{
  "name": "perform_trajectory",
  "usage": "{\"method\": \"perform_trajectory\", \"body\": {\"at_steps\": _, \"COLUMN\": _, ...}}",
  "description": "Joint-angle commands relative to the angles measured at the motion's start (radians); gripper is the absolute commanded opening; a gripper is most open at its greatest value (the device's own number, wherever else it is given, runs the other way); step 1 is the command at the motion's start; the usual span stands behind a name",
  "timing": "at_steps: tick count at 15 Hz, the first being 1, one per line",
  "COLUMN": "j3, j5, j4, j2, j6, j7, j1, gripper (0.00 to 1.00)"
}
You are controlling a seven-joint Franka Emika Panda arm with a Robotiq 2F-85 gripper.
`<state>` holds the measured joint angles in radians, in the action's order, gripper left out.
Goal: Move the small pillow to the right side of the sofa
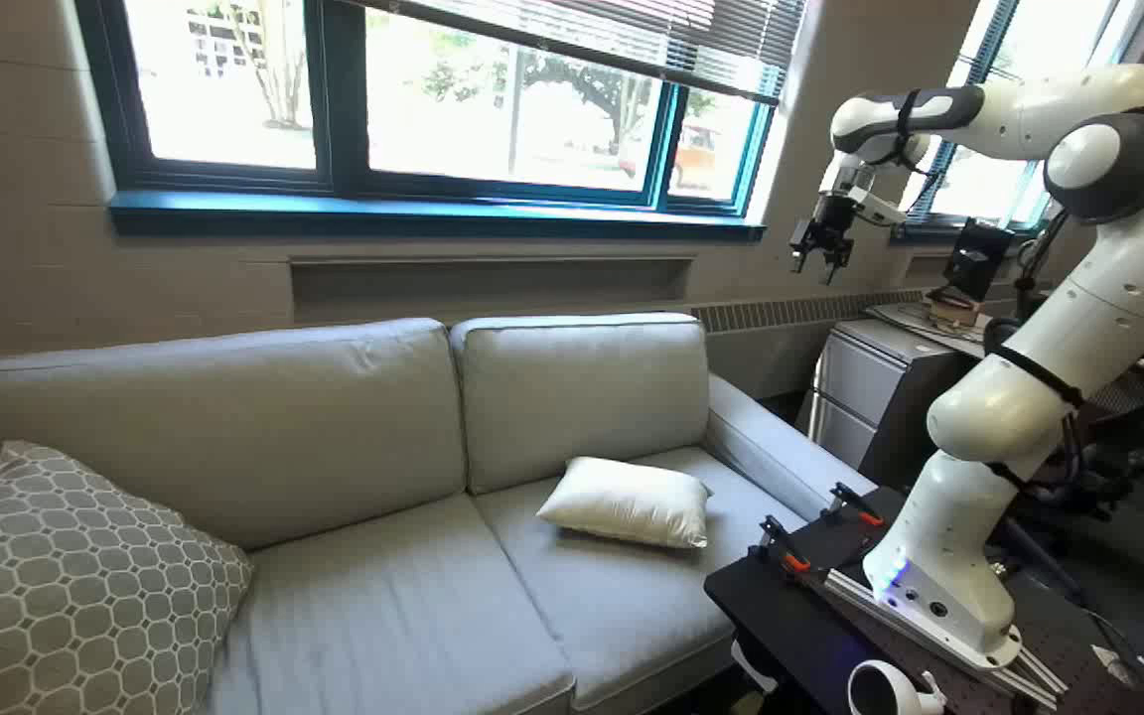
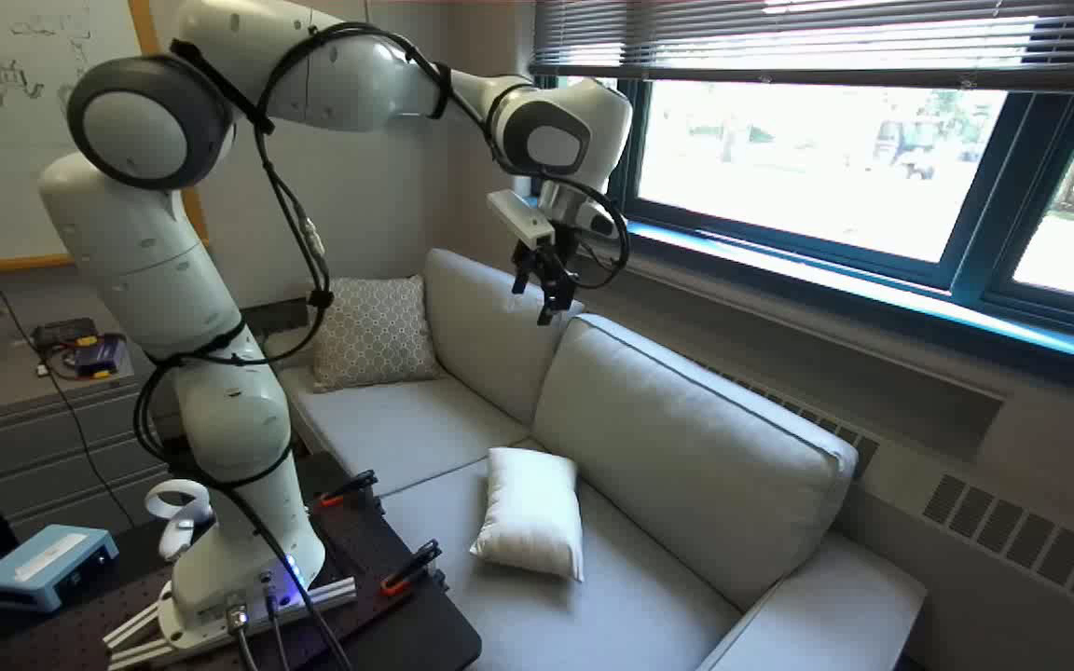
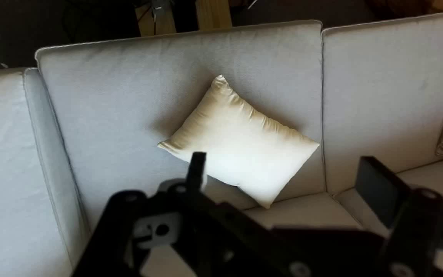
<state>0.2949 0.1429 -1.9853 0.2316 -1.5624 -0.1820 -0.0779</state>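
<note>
The small pillow [image 1: 627,501], white and puffy, lies flat on a seat cushion of the pale grey sofa [image 1: 383,616]. In an exterior view the pillow [image 2: 532,513] rests near the seam between the two seats, close to the back cushion. Seen from above in the wrist view, the pillow [image 3: 240,142] sits askew, one corner at the crease of the backrest. My gripper [image 3: 283,156] is open, its fingers wide apart with nothing between them. Both exterior views show the gripper [image 1: 814,268] [image 2: 532,303] high in the air, well above the sofa and apart from the pillow.
A larger lattice-patterned cushion [image 1: 85,586] leans at the sofa's far end. The robot's black table [image 2: 406,615], with orange-tipped clamps [image 2: 409,568], stands against the seat front. A padded arm [image 1: 781,447] closes the near end; a blue window sill [image 1: 433,214] runs behind.
</note>
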Motion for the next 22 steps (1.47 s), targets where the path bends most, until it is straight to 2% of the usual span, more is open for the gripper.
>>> {"method": "perform_trajectory", "body": {"at_steps": 1, "j3": -0.028, "j5": 0.006, "j4": 0.003, "j2": -0.005, "j6": 0.002, "j7": -0.006, "j1": -0.033, "gripper": 1.00}}
{"method": "perform_trajectory", "body": {"at_steps": 9, "j3": -0.028, "j5": 0.006, "j4": 0.004, "j2": -0.003, "j6": 0.002, "j7": -0.006, "j1": -0.033, "gripper": 1.00}}
{"method": "perform_trajectory", "body": {"at_steps": 12, "j3": -0.062, "j5": 0.015, "j4": 0.043, "j2": -0.061, "j6": -0.074, "j7": 0.053, "j1": -0.025, "gripper": 1.00}}
{"method": "perform_trajectory", "body": {"at_steps": 14, "j3": -0.098, "j5": 0.062, "j4": 0.069, "j2": -0.145, "j6": -0.182, "j7": 0.133, "j1": -0.007, "gripper": 1.00}}
{"method": "perform_trajectory", "body": {"at_steps": 17, "j3": -0.176, "j5": 0.080, "j4": 0.070, "j2": -0.248, "j6": -0.425, "j7": 0.243, "j1": 0.022, "gripper": 1.00}}
{"method": "perform_trajectory", "body": {"at_steps": 20, "j3": -0.238, "j5": 0.036, "j4": 0.090, "j2": -0.402, "j6": -0.648, "j7": 0.344, "j1": 0.058, "gripper": 1.00}}
{"method": "perform_trajectory", "body": {"at_steps": 22, "j3": -0.255, "j5": -0.014, "j4": 0.113, "j2": -0.516, "j6": -0.726, "j7": 0.405, "j1": 0.085, "gripper": 1.00}}
